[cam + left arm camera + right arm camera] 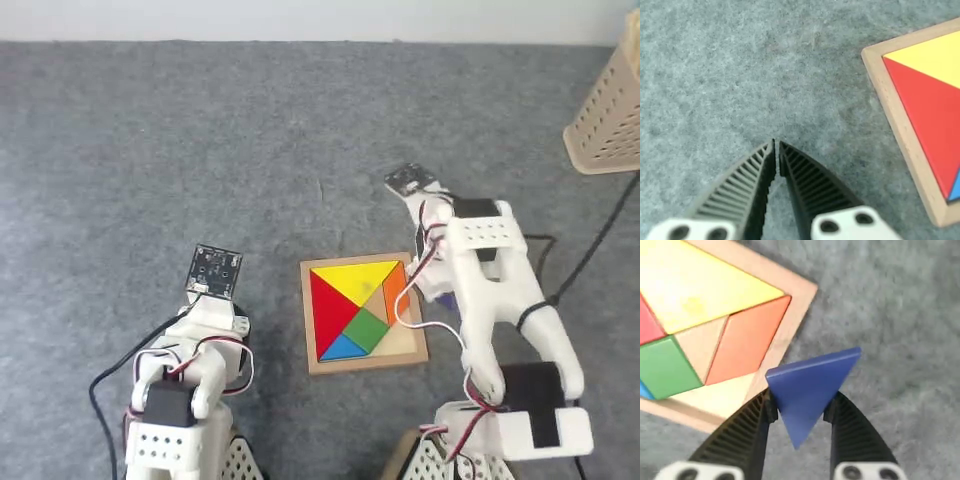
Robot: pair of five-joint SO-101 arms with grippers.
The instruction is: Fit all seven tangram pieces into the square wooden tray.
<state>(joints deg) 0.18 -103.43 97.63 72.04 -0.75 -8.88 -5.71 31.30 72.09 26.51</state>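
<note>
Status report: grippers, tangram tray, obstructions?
Left gripper shut, empty, over grey carpet. Right gripper shut on dark blue triangle at rim of square wooden tray. Bare slots beside orange parallelogram, nothing lying in them.

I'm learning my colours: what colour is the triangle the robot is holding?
Dark blue; the triangle shows best in the right wrist view.

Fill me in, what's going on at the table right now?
The right end effector grips a dark blue triangle at the edge of the wooden tray, beside the orange parallelogram. A yellow triangle, red triangle, green square and light blue triangle also lie in the tray, with bare wood left in gaps. The left end effector is shut and empty over the grey mat on the tray's other side.
</note>
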